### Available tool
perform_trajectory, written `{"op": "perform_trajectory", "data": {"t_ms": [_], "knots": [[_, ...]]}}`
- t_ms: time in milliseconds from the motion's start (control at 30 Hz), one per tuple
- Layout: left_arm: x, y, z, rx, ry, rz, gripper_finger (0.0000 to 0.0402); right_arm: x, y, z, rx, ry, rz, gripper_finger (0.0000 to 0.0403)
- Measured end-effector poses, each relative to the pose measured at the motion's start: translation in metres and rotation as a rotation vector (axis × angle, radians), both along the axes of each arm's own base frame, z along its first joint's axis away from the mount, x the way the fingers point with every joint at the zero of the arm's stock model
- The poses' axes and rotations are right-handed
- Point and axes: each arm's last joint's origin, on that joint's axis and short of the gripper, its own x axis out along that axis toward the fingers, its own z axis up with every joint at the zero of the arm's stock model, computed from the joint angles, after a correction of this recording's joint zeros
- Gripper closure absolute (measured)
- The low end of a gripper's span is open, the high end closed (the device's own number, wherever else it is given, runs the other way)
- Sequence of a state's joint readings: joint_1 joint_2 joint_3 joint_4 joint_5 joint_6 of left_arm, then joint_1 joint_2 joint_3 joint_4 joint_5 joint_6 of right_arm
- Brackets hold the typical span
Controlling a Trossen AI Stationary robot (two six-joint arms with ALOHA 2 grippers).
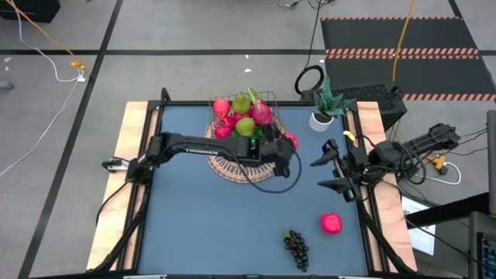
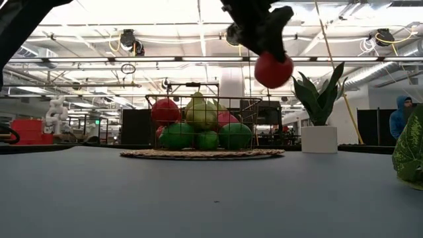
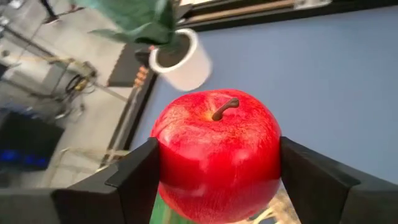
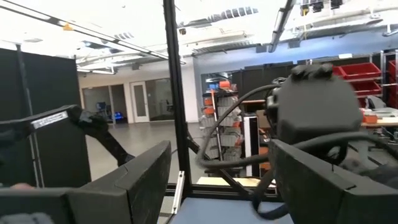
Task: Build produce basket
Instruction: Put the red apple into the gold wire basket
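The left gripper point(image 1: 289, 144) is gripping a red apple point(image 3: 216, 152) in the air beside the basket point(image 1: 246, 116); the right gripper point(image 1: 332, 172) is waiting at the table's right edge — fingers spread wide.

Apple point(image 3: 216, 152) in the dark left gripper point(image 3: 214, 171): glossy red, faint yellow streaking round a brown stem. Basket point(image 2: 201, 122), dark wire, centre of low view: red, yellow-green, pink and green fruit. Wicker mat point(image 2: 201, 154) tan. Table point(image 1: 232, 225) slate blue. Lower right, high view: pink-red fruit point(image 1: 331, 223), dark purple grapes point(image 1: 295, 248). Plant point(image 1: 327, 101) green, pot point(image 1: 321, 121) white.
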State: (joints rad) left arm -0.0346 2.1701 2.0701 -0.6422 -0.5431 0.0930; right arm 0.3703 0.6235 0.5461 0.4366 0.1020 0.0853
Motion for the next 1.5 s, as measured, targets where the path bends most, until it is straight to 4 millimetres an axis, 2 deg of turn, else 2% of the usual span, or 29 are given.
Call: {"op": "perform_trajectory", "data": {"t_ms": [167, 267, 333, 433, 633, 733, 833, 967, 1033, 1233, 1367, 1433, 1500], "knots": [[-0.016, 0.015, 0.019, 0.034, 0.016, 0.094, 0.0121, -0.002, 0.002, 0.0, -0.007, -0.006, 0.014, 0.0138], [-0.026, 0.035, 0.028, 0.035, -0.009, 0.194, 0.0112, -0.002, 0.003, 0.0, -0.012, -0.007, 0.015, 0.0138], [-0.028, 0.05, 0.027, 0.028, -0.014, 0.243, 0.0099, -0.002, 0.003, 0.0, -0.015, -0.008, 0.012, 0.0138], [-0.03, 0.076, 0.015, 0.026, 0.017, 0.308, 0.0094, -0.002, 0.002, 0.0, -0.015, -0.008, 0.011, 0.0138], [-0.042, 0.123, -0.028, -0.079, 0.105, 0.333, 0.0102, -0.002, 0.002, 0.0, -0.018, -0.009, 0.009, 0.0138], [-0.049, 0.135, -0.039, -0.152, 0.124, 0.333, 0.0088, -0.002, 0.002, 0.0, -0.04, -0.015, 0.001, 0.0138], [-0.052, 0.138, -0.041, -0.196, 0.142, 0.324, 0.0062, -0.001, 0.001, 0.0, -0.037, -0.008, -0.041, 0.0138], [-0.049, 0.127, -0.04, -0.185, 0.145, 0.283, 0.0031, 0.0, -0.001, -0.002, -0.024, 0.018, -0.119, 0.0138], [-0.044, 0.116, -0.03, -0.165, 0.092, 0.239, 0.002, 0.0, -0.001, -0.002, -0.024, 0.023, -0.129, 0.0138], [-0.037, 0.062, 0.015, -0.079, -0.09, 0.039, 0.0012, 0.0, -0.001, -0.002, -0.036, 0.018, -0.128, 0.0138], [-0.023, 0.019, 0.032, -0.153, -0.285, -0.212, 0.0012, -0.001, -0.001, -0.001, -0.033, 0.007, -0.127, 0.0138], [-0.007, -0.005, 0.026, -0.195, -0.422, -0.332, 0.0012, 0.0, 0.0, 0.0, -0.034, 0.003, -0.127, 0.0138], [0.009, -0.028, 0.005, -0.211, -0.507, -0.421, 0.0012, 0.001, 0.0, -0.001, -0.035, 0.005, -0.127, 0.0138]]}}
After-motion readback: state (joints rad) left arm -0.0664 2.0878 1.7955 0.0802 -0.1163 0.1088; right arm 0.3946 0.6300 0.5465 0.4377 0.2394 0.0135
